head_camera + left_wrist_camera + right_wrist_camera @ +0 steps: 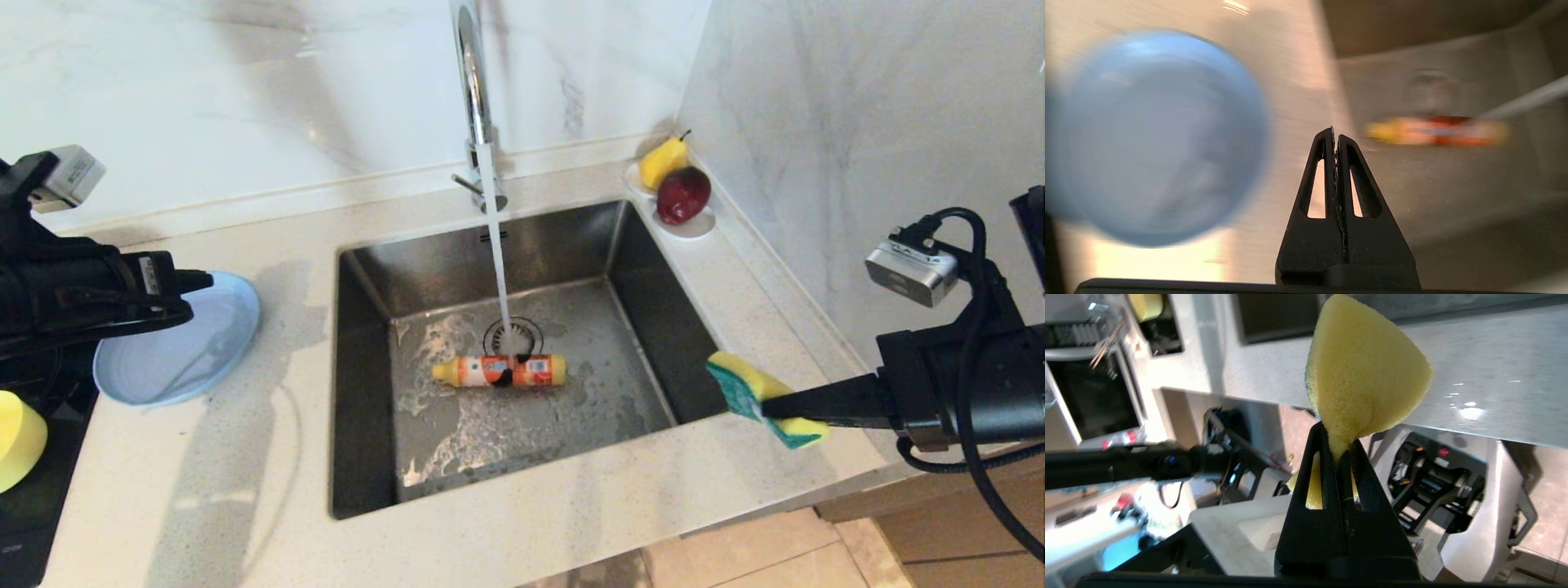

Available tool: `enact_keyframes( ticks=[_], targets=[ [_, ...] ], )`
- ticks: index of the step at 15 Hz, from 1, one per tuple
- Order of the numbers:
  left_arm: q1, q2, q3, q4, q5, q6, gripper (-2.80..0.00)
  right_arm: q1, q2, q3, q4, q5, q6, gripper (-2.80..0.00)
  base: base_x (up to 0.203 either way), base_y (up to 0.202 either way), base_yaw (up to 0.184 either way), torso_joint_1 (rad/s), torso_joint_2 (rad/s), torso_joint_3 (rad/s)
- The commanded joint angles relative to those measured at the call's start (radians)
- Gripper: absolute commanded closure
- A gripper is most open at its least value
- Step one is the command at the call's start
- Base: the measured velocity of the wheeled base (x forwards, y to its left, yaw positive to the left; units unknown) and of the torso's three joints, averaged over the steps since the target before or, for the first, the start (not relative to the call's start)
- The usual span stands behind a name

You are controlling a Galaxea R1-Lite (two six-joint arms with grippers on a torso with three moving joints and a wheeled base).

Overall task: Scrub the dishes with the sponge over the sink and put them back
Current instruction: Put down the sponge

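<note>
My right gripper (775,406) is pinched tight on the sponge (763,398), holding it in the air at the right-hand edge of the sink (367,457) — yellow foam bulging out past my fingertips, the green scouring side turned toward the basin. My left gripper (1334,132) is closed with nothing between its fingers, the two pads pressed flat together; it hangs over the left stretch of the countertop (245,457), just above the grey-blue plate (184,351), which lies flat on the counter to the left of the sink. The pale yellow bowl (18,441) sits at the far left edge, only partly in view. Water runs from the chrome faucet (472,73) in a straight stream down to the round drain (513,335). On the wet, soapy floor of the basin the orange detergent bottle (502,371) lies on its side, yellow cap pointing left, just in front of the drain. In the far right corner of the counter a small white dish (694,224) holds a yellow pear (661,162) and a dark red apple (682,194) — well apart from both my arms.
</note>
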Motion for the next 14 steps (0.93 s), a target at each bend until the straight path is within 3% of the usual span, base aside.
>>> enact_keyframes(
  ticks=[1,3,6,12,14],
  targets=[
    [-0.046,-0.005,0.073,-0.112,0.096,0.054,0.0,-0.001,-0.023,0.006,0.005,-0.007,0.002,0.0,0.0,0.0,0.0,0.0,0.0,0.0],
    [-0.114,-0.066,0.163,-0.213,0.106,0.062,0.0,-0.001,-0.025,0.005,0.013,-0.007,0.002,0.0,0.0,0.0,0.0,0.0,0.0,0.0],
    [-0.231,-0.267,0.254,-0.245,0.112,0.061,0.0,-0.001,-0.014,0.006,0.011,-0.006,0.002,0.0,0.0,0.0,0.0,0.0,0.0,0.0],
    [-0.273,-0.761,0.387,-0.089,0.113,0.039,0.0,-0.001,-0.018,0.014,0.012,-0.007,0.004,0.0,0.0,0.0,0.0,0.0,0.0,0.0],
    [-0.273,-0.895,0.463,-0.039,0.173,0.024,0.0,-0.001,-0.027,0.017,0.015,-0.017,0.003,0.0,0.0,0.0,0.0,0.0,0.0,0.0]
  ],
)
